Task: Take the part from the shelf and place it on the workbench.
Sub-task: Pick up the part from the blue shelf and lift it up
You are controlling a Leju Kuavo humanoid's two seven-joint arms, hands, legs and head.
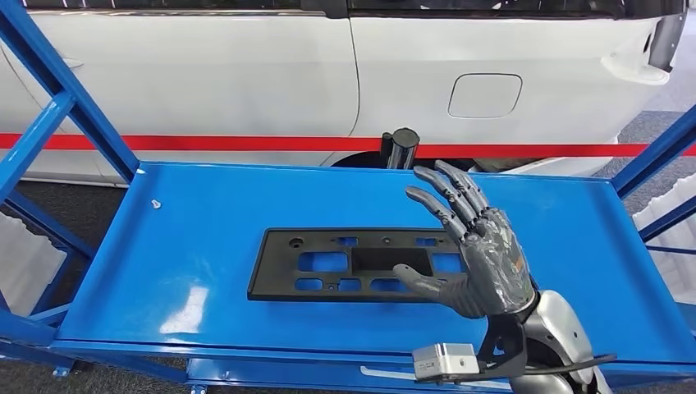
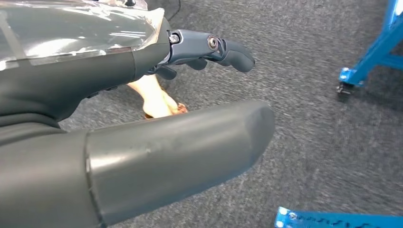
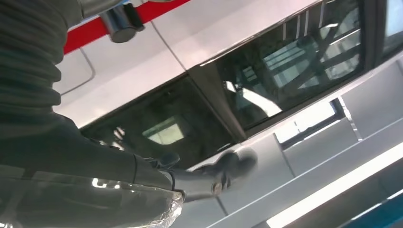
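Right hand (image 1: pixel 484 258) hovers open-fingered over the unlabelled black part (image 1: pixel 349 264).

Car workshop or showroom: white car (image 1: pixel 353 74) behind blue steel shelf cart (image 1: pixel 205 271), grey carpet floor (image 2: pixel 309 123).

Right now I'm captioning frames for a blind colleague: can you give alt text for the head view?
The robot's right hand, fingers spread, hovers over the right end of a flat black rectangular plastic part with cut-outs lying on a glossy blue metal shelf. Behind stands a white car behind a red barrier belt.
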